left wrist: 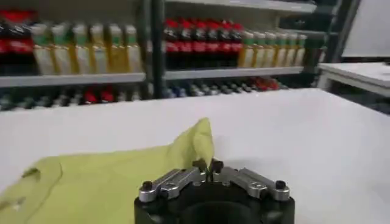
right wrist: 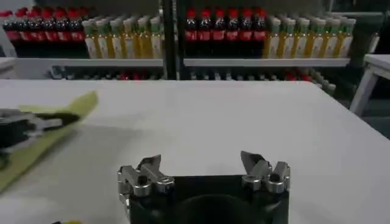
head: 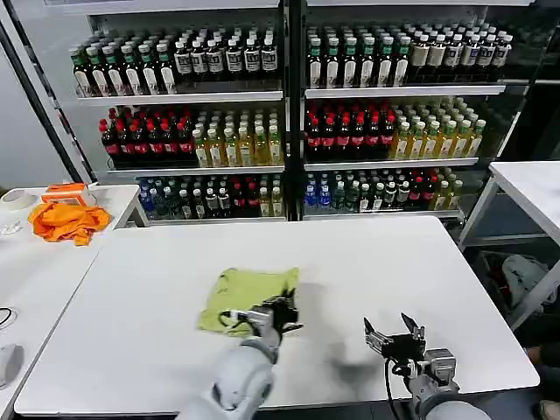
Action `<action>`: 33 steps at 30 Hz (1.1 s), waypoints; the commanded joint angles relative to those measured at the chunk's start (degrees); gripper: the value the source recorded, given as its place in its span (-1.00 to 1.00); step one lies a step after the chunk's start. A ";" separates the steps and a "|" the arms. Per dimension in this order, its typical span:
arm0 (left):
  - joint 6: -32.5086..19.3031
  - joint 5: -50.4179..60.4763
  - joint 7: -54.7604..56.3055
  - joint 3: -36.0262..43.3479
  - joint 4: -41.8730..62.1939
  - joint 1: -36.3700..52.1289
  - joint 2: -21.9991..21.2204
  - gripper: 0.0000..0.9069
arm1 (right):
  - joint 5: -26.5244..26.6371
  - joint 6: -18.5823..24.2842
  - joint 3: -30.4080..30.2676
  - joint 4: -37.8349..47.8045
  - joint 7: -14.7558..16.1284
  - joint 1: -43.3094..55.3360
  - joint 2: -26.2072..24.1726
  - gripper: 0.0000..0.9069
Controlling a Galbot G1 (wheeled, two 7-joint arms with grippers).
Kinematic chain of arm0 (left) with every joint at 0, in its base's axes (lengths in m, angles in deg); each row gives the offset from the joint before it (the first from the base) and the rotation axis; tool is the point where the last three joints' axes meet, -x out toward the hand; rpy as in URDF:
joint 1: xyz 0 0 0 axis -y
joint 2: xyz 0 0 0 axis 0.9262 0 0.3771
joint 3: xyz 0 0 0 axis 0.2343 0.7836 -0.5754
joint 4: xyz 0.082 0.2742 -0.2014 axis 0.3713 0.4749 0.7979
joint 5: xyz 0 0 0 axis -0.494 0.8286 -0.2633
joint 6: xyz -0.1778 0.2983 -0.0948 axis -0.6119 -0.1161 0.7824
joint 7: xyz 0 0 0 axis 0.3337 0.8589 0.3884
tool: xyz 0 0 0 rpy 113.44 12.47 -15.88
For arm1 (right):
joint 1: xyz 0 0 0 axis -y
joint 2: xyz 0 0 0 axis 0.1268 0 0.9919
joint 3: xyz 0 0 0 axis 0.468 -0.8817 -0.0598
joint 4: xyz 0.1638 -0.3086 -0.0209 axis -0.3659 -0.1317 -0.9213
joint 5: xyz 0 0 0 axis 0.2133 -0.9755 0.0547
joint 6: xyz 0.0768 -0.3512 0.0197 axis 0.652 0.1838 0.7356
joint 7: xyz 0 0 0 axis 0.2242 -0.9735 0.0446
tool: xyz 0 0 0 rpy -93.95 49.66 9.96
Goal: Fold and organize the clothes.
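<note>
Although the lime T-shirt (head: 246, 297) already lies as a compact, roughly squared bundle on the white table (head: 367, 262), the fold does not look finished. The garment sits left of the table's centre, towards the near edge. Its far right corner is raised off the surface, and the left gripper (head: 282, 313) has its jaws pressed together on that corner; the left wrist view shows the fabric (left wrist: 109, 179) rising to a peak at the closed fingertips (left wrist: 207, 165). The rest of the shirt rests flat on the table.

The right gripper (head: 395, 335) is near the front edge, to the right of the shirt and well apart from it. Its jaws are spread and hold nothing, as the right wrist view confirms (right wrist: 204, 164). From that camera the shirt (right wrist: 46, 137) appears farther off with the left gripper on it.

Judgement on progress: the main folds appear done, given the small outline of the bundle. What seems to remain is laying the held corner down, smoothing or squaring the edges, and releasing. No separate place for the finished shirt can be identified.

An orange cloth (head: 68, 220) lies on a side table (head: 35, 271) at far left, untouched. Shelves of bottles (head: 289, 122) stand behind.
</note>
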 commanded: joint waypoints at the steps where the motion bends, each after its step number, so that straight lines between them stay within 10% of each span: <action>1: -4.65 1.78 2.26 7.80 15.90 10.41 -13.27 -0.40 | -0.62 0.29 -0.22 1.03 0.36 1.72 -0.03 1.00; 2: -6.66 1.91 2.21 8.22 17.31 11.90 -13.47 1.00 | -0.48 0.31 -0.17 1.04 0.42 1.92 -0.08 1.00; 11: -15.50 2.66 -0.29 4.91 13.67 11.28 -10.59 1.00 | 1.23 2.21 -1.47 2.12 0.67 3.49 0.44 1.00; 23: -18.14 1.92 -1.24 -10.73 -4.49 -0.59 8.43 1.00 | 4.14 3.89 -6.85 8.58 -0.96 12.22 1.32 1.00; 33: -17.81 -2.12 -1.40 -23.05 -11.18 -11.76 15.98 1.00 | 24.74 0.10 -11.69 20.93 -7.65 25.83 6.99 1.00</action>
